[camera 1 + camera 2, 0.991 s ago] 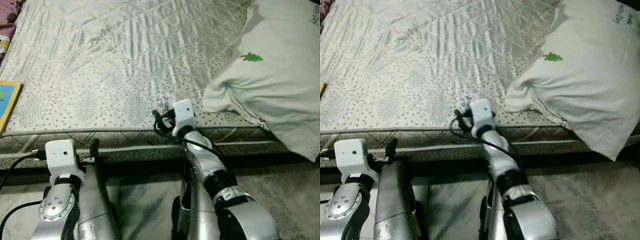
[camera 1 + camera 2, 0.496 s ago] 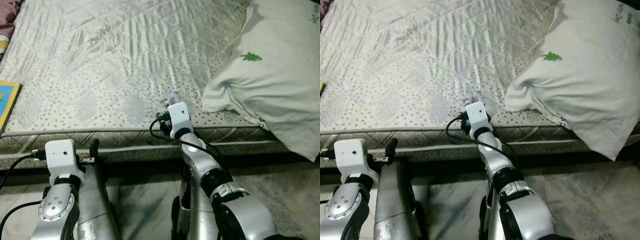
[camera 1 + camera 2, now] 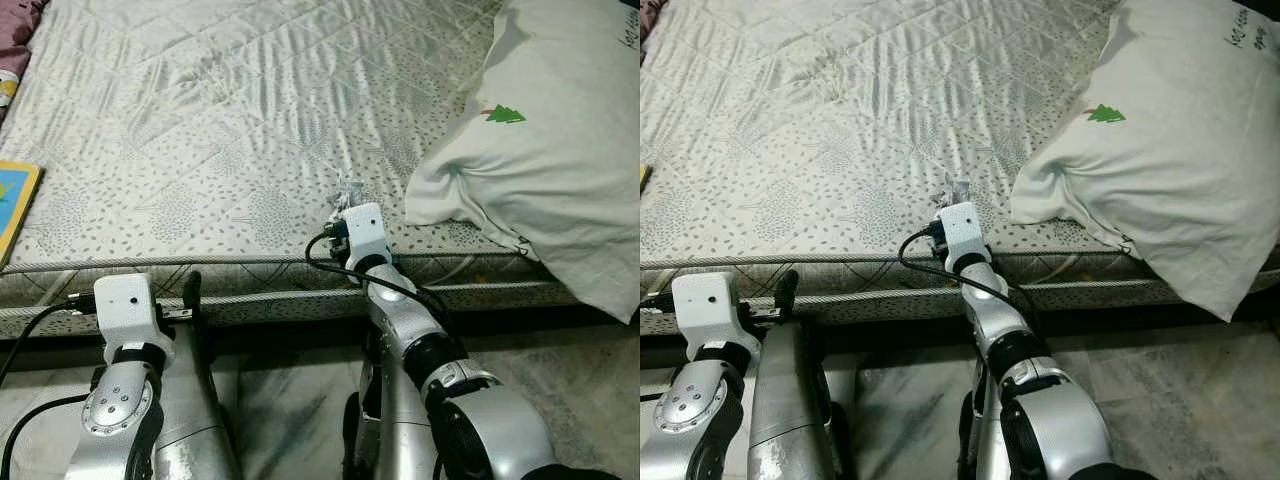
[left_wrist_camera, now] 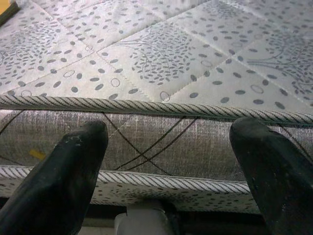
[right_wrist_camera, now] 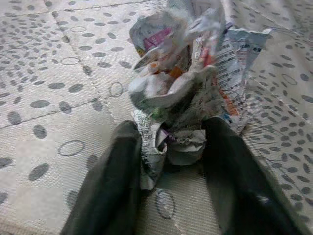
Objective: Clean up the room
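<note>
**Crumpled wrapper gripped at the bed's edge**

Quilted grey-green bedding point(image 3: 230, 130), printed with small leaf and tree motifs, covered the mattress in front of the robot. Near its front edge, just beside a white pillow point(image 3: 545, 160) bearing a small green tree mark, lay a crumpled wrapper point(image 5: 188, 83). It was a scrunched wad of thin white packaging (printed with fine black text and touches of pink, orange and blue), and it rested on the bedding. The right gripper point(image 5: 168, 147) had its two black fingers pinching the wad's lower part from either side. The left gripper point(image 4: 168, 161) hung low before the mattress side, fingers spread wide with nothing between them. A blue and yellow book point(image 3: 15, 205) lay at the bed's left edge.
</note>
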### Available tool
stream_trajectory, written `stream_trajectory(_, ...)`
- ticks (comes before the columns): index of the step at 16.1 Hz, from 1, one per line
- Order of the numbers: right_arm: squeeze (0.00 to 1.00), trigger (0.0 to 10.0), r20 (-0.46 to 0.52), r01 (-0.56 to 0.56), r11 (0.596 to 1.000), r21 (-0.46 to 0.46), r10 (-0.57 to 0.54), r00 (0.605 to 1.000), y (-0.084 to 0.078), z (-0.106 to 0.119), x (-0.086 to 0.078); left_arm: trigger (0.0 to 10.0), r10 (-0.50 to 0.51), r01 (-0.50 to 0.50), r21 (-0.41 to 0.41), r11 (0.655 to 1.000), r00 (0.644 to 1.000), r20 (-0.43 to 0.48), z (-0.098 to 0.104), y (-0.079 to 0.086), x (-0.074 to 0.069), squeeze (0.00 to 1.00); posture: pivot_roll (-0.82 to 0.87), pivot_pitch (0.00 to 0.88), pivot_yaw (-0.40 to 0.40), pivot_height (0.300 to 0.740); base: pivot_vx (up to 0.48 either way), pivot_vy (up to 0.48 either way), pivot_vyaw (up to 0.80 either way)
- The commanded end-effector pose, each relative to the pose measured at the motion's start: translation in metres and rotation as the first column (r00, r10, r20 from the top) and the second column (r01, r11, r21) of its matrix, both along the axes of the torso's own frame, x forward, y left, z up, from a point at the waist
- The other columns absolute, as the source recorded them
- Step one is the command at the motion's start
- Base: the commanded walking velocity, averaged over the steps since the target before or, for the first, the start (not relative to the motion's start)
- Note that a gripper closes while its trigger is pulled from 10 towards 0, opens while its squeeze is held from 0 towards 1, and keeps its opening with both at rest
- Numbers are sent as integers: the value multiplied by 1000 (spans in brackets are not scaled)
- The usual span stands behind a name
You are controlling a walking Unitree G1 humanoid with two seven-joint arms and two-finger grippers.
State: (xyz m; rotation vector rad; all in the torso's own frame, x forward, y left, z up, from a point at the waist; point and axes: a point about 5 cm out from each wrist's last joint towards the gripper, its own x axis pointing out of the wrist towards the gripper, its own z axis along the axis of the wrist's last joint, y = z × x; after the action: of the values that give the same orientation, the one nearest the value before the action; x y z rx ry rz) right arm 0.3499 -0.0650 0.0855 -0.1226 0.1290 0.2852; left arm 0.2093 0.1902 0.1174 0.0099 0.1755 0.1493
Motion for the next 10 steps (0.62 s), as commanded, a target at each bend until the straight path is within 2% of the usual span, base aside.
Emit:
stream_trajectory(1, 0, 0, -70, 24, 1000, 4, -23, 997, -8, -14, -4, 10000, 0, 0, 3, 1000, 1000, -12, -4, -1, 0, 0, 188, 175, -96, 484, 0, 0, 0)
stream_trajectory(7, 0, 0, -8, 2, 1000, 28, -2, 1000, -16, 2, 5, 10000, -22, 22, -19, 1000, 1000, 6, -6, -7, 11, 0, 138, 133, -84, 484, 0, 0, 0)
stream_trajectory(9, 0, 0, 25, 6, 1000, 10, -6, 1000, -32, 6, 8, 10000, -47, 48, -52, 997, 999, 23, -9, -15, 22, 0, 97, 87, -75, 484, 0, 0, 0)
stream_trajectory(10, 0, 0, 29, 21, 999, 33, -22, 999, -43, 4, 6, 10000, -58, 59, -56, 997, 998, 23, -12, -18, 27, 0, 60, 56, -60, 484, 0, 0, 0)
